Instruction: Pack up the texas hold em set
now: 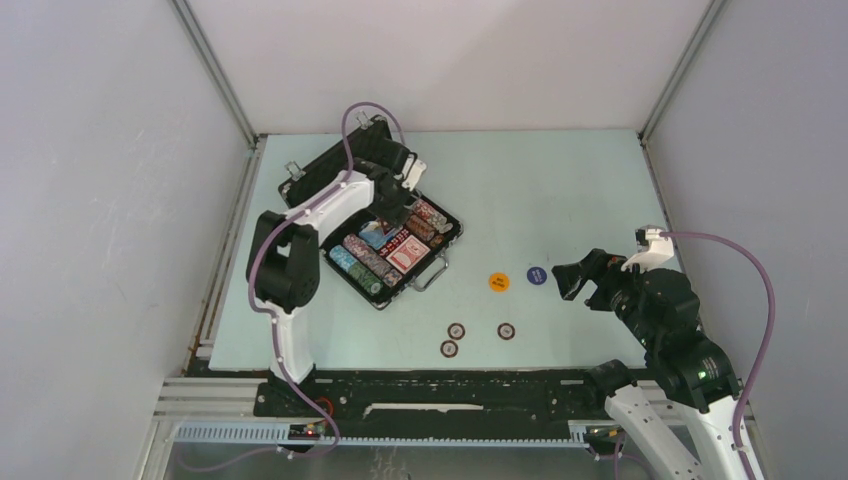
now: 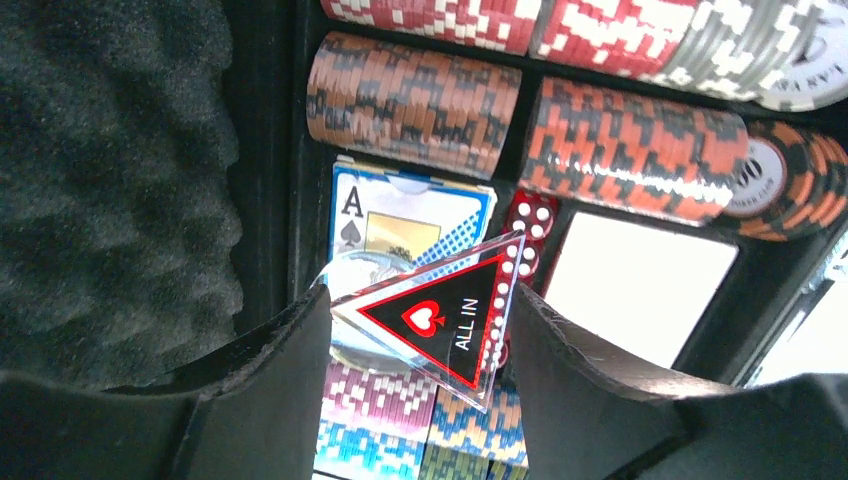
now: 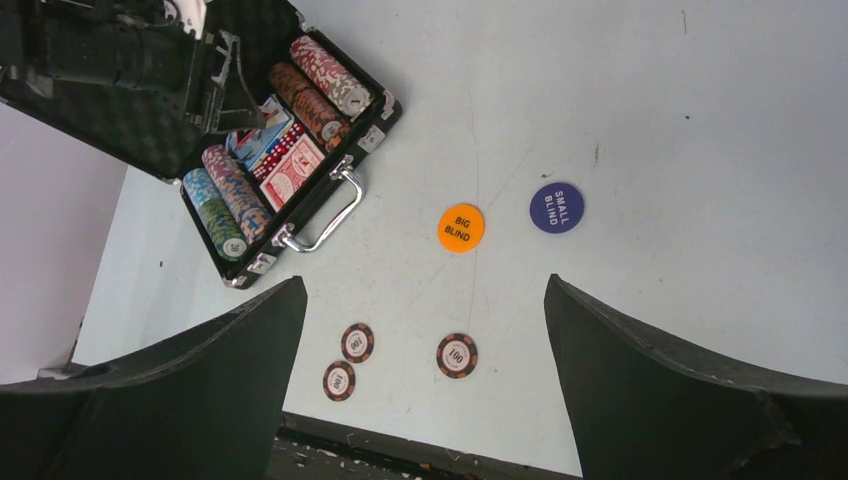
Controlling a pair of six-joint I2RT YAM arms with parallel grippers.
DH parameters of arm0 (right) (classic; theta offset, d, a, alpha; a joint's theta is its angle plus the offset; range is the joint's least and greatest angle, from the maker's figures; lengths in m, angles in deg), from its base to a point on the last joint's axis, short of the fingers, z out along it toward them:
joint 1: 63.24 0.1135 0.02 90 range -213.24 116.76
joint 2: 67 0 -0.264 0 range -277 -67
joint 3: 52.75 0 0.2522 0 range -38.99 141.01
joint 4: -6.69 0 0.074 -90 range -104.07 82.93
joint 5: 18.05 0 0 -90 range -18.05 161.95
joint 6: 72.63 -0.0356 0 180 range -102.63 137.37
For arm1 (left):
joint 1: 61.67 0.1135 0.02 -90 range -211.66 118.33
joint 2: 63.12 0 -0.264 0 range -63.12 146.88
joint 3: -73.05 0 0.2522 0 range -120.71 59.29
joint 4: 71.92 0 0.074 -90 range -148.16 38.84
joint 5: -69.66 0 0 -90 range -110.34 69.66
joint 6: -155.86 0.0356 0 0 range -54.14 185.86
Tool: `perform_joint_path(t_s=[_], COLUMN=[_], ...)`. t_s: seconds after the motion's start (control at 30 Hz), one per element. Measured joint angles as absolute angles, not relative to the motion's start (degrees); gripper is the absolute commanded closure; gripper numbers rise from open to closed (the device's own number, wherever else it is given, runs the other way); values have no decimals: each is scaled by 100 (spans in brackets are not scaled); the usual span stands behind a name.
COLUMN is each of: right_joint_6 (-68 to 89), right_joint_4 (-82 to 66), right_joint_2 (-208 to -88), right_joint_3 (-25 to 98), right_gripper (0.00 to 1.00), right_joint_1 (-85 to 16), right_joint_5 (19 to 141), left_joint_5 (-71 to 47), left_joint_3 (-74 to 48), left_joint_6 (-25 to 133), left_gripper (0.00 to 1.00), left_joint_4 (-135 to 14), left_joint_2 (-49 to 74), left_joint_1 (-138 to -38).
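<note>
The black briefcase (image 1: 441,236) of the texas hold em set lies open at the back left, with chip rows (image 1: 362,262) and a red deck (image 1: 406,251) inside. My left gripper (image 1: 392,214) is down in the case, shut on the clear triangular "ALL IN" marker (image 2: 440,320), which spans the gap between both fingers above a blue deck (image 2: 410,215) and red dice (image 2: 531,218). On the mat lie an orange button (image 1: 499,282), a blue button (image 1: 537,275) and three loose chips (image 1: 456,330). My right gripper (image 1: 566,281) hovers open beside the blue button, holding nothing.
The foam-lined lid (image 1: 325,172) stands open behind the case, near the left wall. The silver handle (image 3: 325,215) sticks out toward the buttons. Two of the loose chips (image 3: 357,342) sit close together; the third (image 3: 457,355) lies apart, near the table's front edge.
</note>
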State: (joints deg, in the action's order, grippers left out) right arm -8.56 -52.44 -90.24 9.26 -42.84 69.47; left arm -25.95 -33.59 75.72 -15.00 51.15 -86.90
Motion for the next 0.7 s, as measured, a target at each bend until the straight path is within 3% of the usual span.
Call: perform_joint_path(t_s=[0.7], right_joint_6=[-856], right_joint_4=[-5244], right_joint_2=[-9024], right_joint_3=[926], right_gripper=[0], right_joint_1=[-4284], right_joint_5=[6945], left_joint_5=[-1351], left_joint_3=[-2784], left_joint_6=[8641], left_gripper=[50], left_joint_4=[-2340], left_joint_2=[4936], left_joint_1=[-8585])
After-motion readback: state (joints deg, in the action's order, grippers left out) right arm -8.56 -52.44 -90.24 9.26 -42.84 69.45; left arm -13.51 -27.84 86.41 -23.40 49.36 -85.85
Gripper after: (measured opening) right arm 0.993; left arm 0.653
